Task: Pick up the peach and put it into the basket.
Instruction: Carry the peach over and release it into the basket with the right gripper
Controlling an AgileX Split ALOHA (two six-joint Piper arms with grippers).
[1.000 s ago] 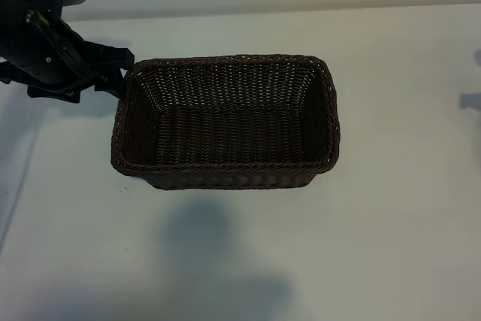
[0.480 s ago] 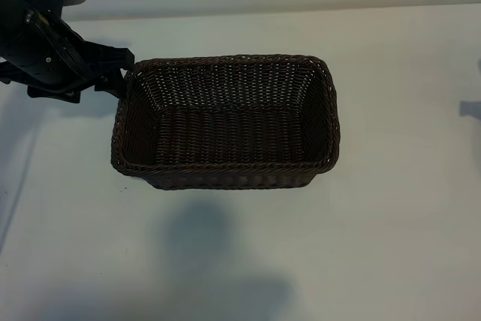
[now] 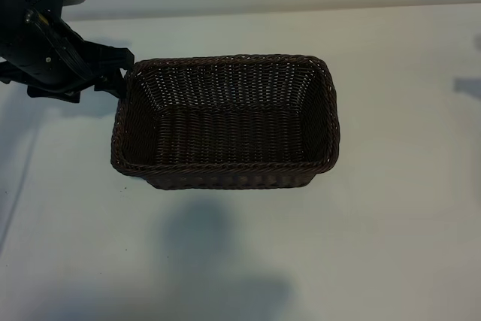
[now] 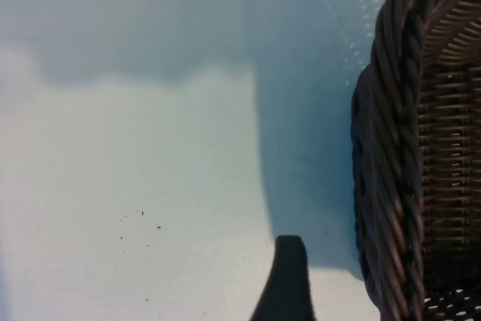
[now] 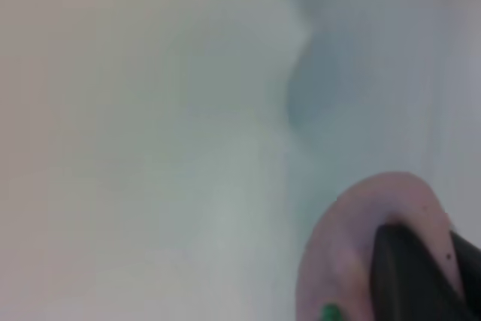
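Observation:
The dark-brown woven basket [image 3: 225, 59] stands mid-table with nothing inside it. My left gripper [image 3: 119, 74] is open at the basket's left end. In the left wrist view one of its fingers [image 4: 289, 283] shows just outside the braided rim [image 4: 391, 186]; the other finger is out of view. The pale-pink peach [image 5: 353, 238] with its green leaf mark appears only in the right wrist view. There a dark finger [image 5: 409, 276] of my right gripper presses on it and the gripper is shut on it, above the table. That gripper lies beyond the exterior view's right edge.
The white tabletop [image 3: 391, 246] stretches all round the basket. A small grey shadow [image 3: 467, 86] lies at the right edge of the exterior view. A larger soft shadow [image 3: 203, 238] falls in front of the basket.
The small shadow at the right edge of the exterior view has slid toward the far side of the table. The left arm and the basket have not moved.

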